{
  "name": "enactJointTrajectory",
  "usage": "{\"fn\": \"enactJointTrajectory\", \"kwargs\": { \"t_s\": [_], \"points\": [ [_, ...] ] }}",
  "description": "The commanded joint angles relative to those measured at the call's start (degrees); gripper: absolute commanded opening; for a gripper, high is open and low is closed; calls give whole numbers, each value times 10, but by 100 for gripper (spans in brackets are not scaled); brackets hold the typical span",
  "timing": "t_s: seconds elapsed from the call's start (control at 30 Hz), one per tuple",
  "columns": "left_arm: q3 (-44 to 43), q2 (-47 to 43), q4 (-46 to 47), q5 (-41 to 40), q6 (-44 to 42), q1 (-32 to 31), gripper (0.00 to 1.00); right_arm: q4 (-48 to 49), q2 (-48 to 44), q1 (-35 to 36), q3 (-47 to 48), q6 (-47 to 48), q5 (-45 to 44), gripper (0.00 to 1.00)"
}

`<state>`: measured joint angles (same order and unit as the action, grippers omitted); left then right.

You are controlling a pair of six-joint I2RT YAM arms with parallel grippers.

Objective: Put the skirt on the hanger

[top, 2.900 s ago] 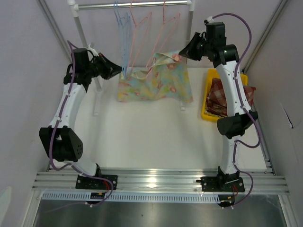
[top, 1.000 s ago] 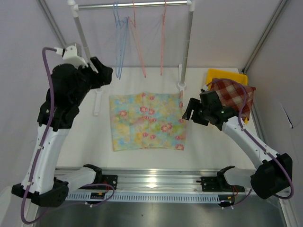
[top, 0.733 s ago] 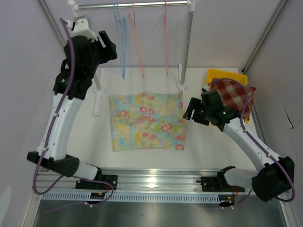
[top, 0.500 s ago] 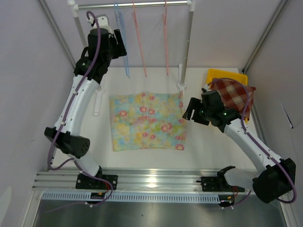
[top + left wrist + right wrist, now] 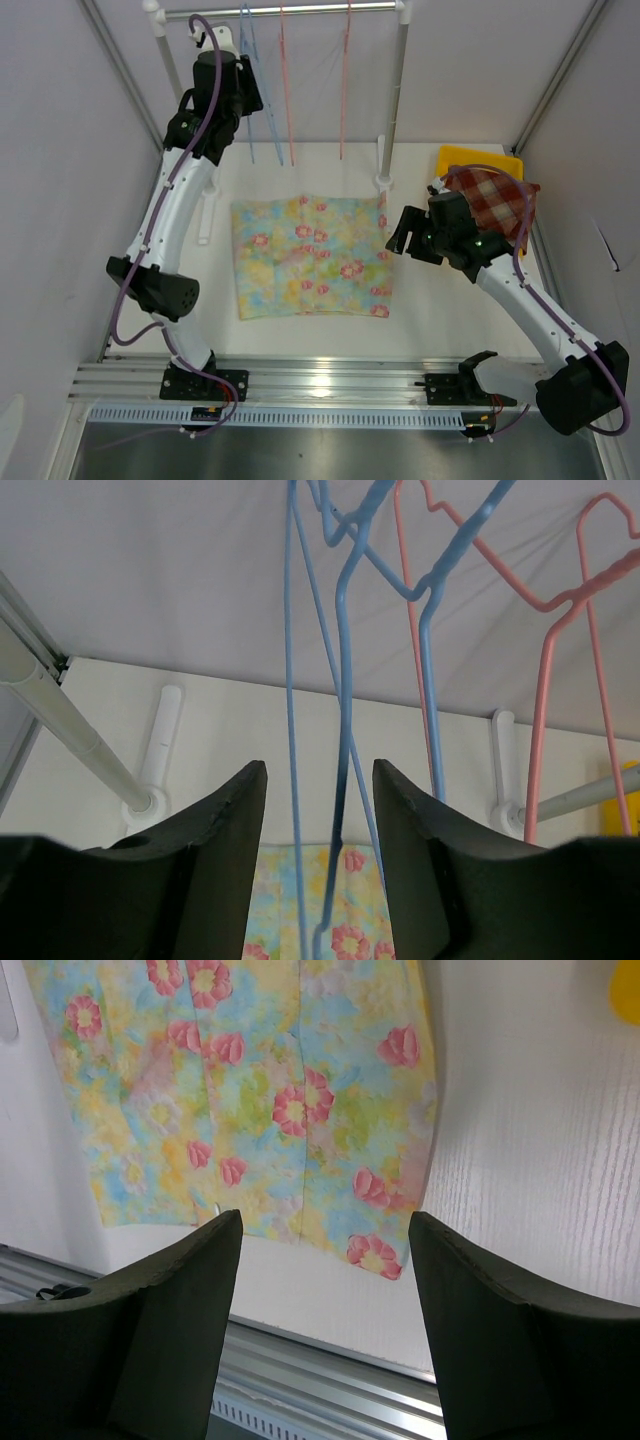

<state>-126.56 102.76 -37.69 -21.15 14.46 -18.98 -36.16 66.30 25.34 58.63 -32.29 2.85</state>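
The flat rectangular fabric skirt [image 5: 312, 256] at frame centre has a pastel yellow, light blue and green ground printed with pink flowers. In the upper frame, the thin blue wire hanger [image 5: 343, 680] is on the left and the pink wire hanger [image 5: 600, 576] on the right. At the right edge, the rectangular plastic bin [image 5: 478, 158] is yellow. The folded cloth [image 5: 495, 200] over it is red-and-white checked. The table surface [image 5: 300, 340] is white. The robot arms [image 5: 170, 215] have white shells, black joints and purple cables.

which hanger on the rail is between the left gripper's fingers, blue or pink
The blue hanger: its wire runs down between the open fingers of the left gripper, while the pink hangers hang further to the right.
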Motion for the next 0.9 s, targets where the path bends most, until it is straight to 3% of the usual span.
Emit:
{"fn": "enactJointTrajectory", "kwargs": {
  "t_s": [0.0, 0.6, 0.7, 0.8, 0.87],
  "points": [
    [-11, 0, 7, -19, -17, -2, 51, 13, -13, 1, 3, 10, 2, 73],
    [-66, 43, 33, 10, -51, 15, 29, 4, -21, 0, 3, 27, -4, 73],
    [-71, 50, 34, 19, -50, 16, 20, -1, -21, -2, 5, 32, -8, 72],
    [-76, 53, 34, 20, -48, 16, 3, -3, -24, -3, 5, 35, -9, 72],
    [-79, 52, 33, 12, -47, 16, 0, -3, -24, -5, 5, 36, -10, 72]
  ]
}}
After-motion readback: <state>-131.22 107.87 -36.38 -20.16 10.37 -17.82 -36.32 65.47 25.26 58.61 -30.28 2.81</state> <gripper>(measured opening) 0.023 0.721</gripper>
